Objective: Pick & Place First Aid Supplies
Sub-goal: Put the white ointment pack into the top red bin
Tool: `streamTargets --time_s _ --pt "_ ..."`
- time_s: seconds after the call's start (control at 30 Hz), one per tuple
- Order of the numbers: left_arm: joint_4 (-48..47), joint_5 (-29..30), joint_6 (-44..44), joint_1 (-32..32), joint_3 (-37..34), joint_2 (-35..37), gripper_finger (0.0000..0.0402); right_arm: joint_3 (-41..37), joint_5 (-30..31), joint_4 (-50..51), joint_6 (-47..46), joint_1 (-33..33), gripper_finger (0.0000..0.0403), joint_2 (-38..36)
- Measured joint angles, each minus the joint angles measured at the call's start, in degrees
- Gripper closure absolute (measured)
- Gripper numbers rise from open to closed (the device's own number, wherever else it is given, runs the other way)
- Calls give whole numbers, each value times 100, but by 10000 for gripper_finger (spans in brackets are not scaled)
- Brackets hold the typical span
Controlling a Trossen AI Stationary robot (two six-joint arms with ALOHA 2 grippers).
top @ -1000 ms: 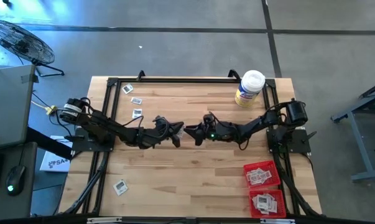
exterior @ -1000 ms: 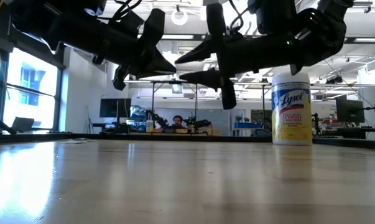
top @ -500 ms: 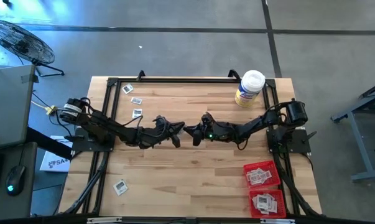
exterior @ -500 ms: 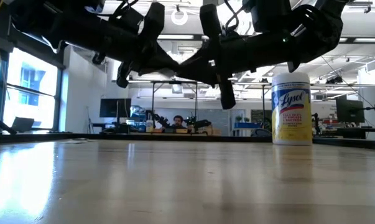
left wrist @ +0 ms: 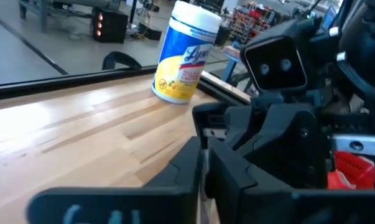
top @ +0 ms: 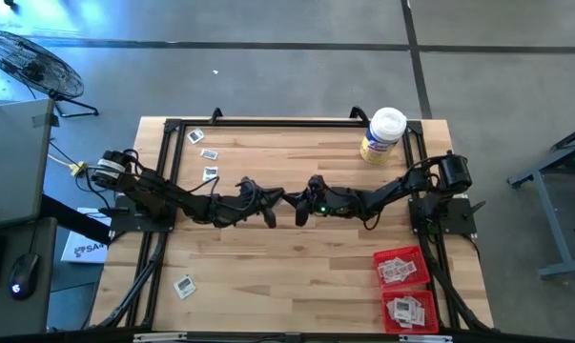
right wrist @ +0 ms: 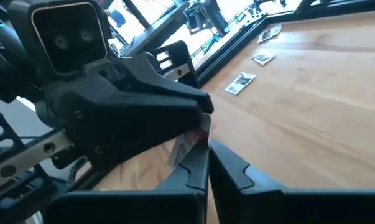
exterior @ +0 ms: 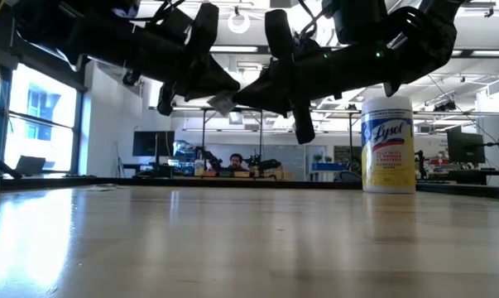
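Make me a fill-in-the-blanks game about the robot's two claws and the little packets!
1. The left claw and the right claw meet above the ____ of the table.
2. Both claws pinch the same small ____ in the air.
3. The yellow wipes jar has a ____ lid.
4. Packets already lie in two ____ trays near the right arm.

Missing words: middle; packet; white; red

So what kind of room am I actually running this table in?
Most likely a robotics lab or workshop: a bare concrete floor around the wooden table, open ceiling lights and ducts, and benches with monitors and a seated person behind.
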State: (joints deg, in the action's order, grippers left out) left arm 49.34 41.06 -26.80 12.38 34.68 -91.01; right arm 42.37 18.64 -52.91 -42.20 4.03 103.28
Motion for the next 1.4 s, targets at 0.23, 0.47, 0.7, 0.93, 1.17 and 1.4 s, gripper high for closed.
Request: streamTargets --time_s 0.23,0.47,0.7,0.93,1.17,1.4 --pt "-870 14 227 2 0 673 282 -1 -41 166 422 50 402 -8" --pt "-3648 441 120 144 0 2220 225 10 -733 2494 908 178 402 -1056" --pt "-5877 1177 -809 615 -7 2831 220 524 -856 6908 1327 850 403 -2499" --pt "-6223 1608 -1392 675 -38 2825 220 1393 -2521 10428 151 1613 403 -3176" --pt "-5720 2150 -1407 675 -85 2747 220 1406 -3088 11655 428 2728 403 -3270" --pt "-5496 2103 -1406 675 -90 2460 220 536 -3313 10754 -239 3392 403 -3263"
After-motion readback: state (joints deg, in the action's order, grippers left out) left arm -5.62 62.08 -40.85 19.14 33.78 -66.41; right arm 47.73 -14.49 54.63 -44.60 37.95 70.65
